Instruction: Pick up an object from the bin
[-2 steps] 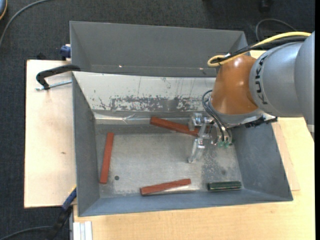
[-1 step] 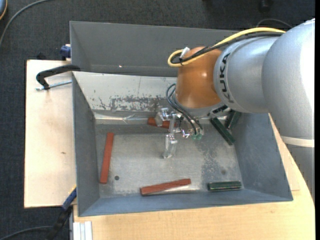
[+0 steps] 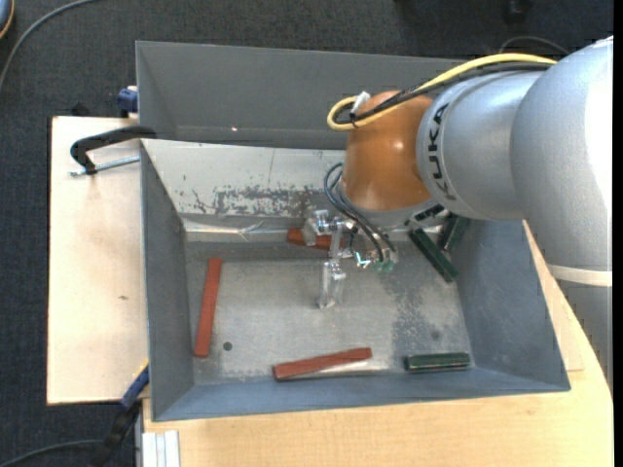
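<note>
My gripper point(image 3: 332, 282) hangs over the bare middle of the bin floor, and nothing shows in it. Just behind it, at the foot of the back wall, a short red piece point(image 3: 300, 236) lies partly hidden by the gripper's body. A long red stick point(image 3: 322, 364) lies flat along the front wall, below the gripper. To the right, a dark green bar point(image 3: 433, 255) leans against the sloped right side, its upper end under the arm.
Another red stick point(image 3: 206, 306) lies lengthwise near the left wall. A second dark green bar point(image 3: 437, 362) rests in the front right corner. The arm and its orange cover overhang the back right of the bin.
</note>
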You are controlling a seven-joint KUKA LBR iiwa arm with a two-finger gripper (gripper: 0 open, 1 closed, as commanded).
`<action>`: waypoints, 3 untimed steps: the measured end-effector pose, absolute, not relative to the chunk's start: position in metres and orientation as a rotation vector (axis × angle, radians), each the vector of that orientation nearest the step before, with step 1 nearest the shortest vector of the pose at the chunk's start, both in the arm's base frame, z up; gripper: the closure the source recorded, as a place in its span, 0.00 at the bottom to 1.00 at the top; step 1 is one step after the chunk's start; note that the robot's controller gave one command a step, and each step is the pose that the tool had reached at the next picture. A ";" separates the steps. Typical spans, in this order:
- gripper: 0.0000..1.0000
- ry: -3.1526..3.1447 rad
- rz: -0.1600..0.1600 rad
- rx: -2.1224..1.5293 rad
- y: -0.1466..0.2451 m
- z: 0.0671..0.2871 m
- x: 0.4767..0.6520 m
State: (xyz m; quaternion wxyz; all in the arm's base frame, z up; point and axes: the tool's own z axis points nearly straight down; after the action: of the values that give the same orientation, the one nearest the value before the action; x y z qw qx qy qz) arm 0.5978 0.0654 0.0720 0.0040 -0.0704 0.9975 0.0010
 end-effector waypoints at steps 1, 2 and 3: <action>0.00 3.124 0.002 -0.115 0.038 0.182 0.603; 0.00 3.073 0.003 -0.658 0.062 0.133 0.592; 0.00 3.017 -0.002 -0.814 0.065 0.276 0.586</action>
State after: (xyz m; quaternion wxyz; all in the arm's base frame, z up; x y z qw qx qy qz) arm 0.5855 0.0649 0.2764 0.0082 -0.2604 0.9655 -0.0005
